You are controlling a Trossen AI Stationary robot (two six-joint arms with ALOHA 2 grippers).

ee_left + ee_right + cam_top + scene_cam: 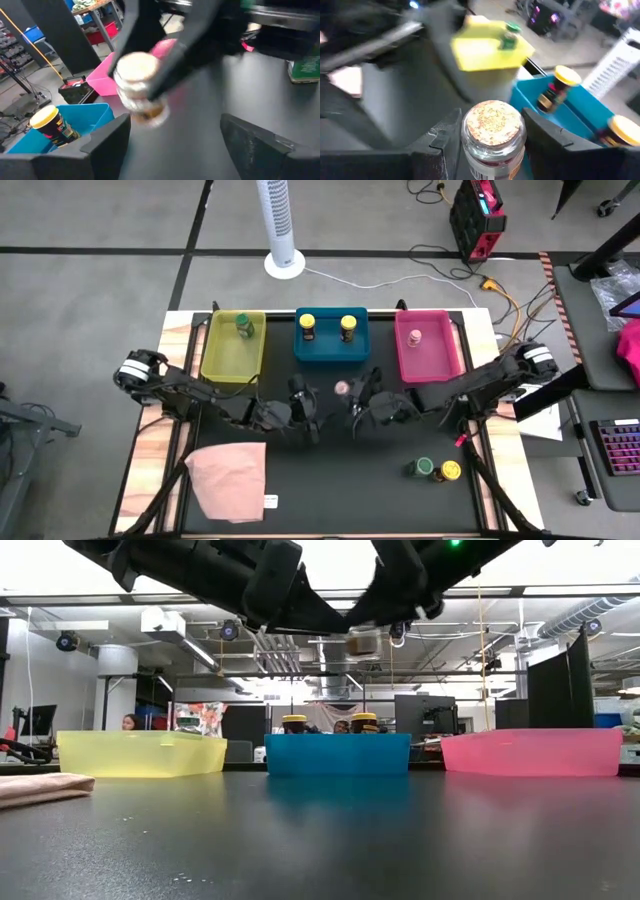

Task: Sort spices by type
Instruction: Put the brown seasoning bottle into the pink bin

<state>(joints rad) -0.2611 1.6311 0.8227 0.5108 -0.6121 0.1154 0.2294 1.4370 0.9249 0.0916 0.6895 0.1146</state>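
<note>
Three bins, yellow bin [232, 348], blue bin [331, 346] and pink bin [427, 348], line the table's far edge as the right gripper [490, 137] clamps a cork-lidded spice jar [493, 132] before the spread-fingered left gripper [172, 137].

A dark, glossy surface [330, 840] fills the lower half. Along its far edge stand three translucent plastic rectangular bins: a yellow bin [140, 753] at 9 o'clock, a blue bin [338, 754] at the centre and a pink bin [532, 752] at 3 o'clock. Two dark spice jars with yellow lids [295, 723] [364, 721] poke above the blue bin's rim. A folded pink cloth [40, 787] lies on the surface at 9 o'clock, near the picture's edge. Two dark robot arms [210, 570] [420, 565] cross at 12 o'clock, meeting above the blue bin. An office room with ceiling pipes and monitors lies behind.
</note>
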